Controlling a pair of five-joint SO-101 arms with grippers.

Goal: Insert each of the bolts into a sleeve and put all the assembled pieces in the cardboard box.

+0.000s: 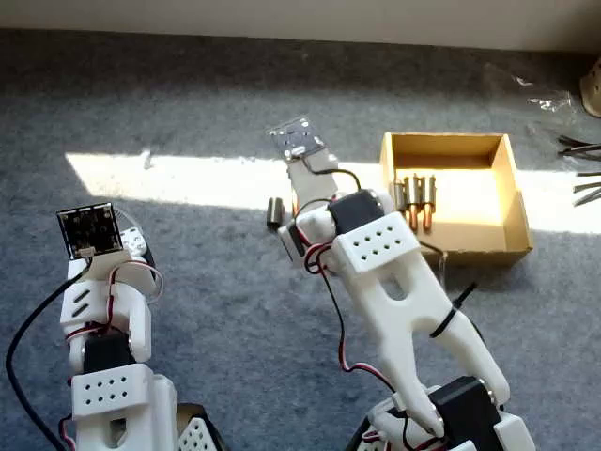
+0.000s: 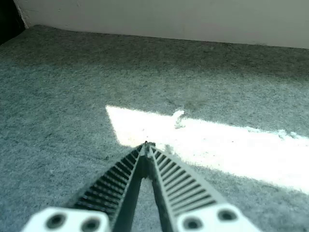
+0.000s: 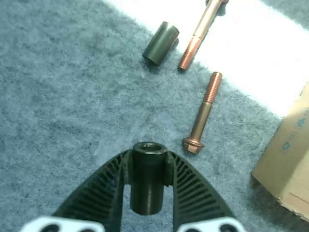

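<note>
**Some Pieces Boxed, Two Pairs Left to Assemble**

The cardboard box [image 1: 519, 202] sat at the far right of the carpet [image 1: 216, 310], with what looked like three assembled pieces [image 1: 414, 201] lying side by side inside it. That part of the job appeared done.

The right gripper [image 3: 147, 155] hovered just left of the box, its jaws narrowed around a dark sleeve [image 3: 146, 186], with the bore facing forward. Two copper bolts [image 3: 202, 113] [image 3: 203, 34] lay loose on the carpet ahead of it, and a second sleeve [image 3: 161, 42] lay beside the farther bolt.

The left gripper [image 2: 146, 146] hung over bare carpet at the near left, jaws pressed together on nothing.

By my reading, two insertions and two drops into the box were left.
</note>
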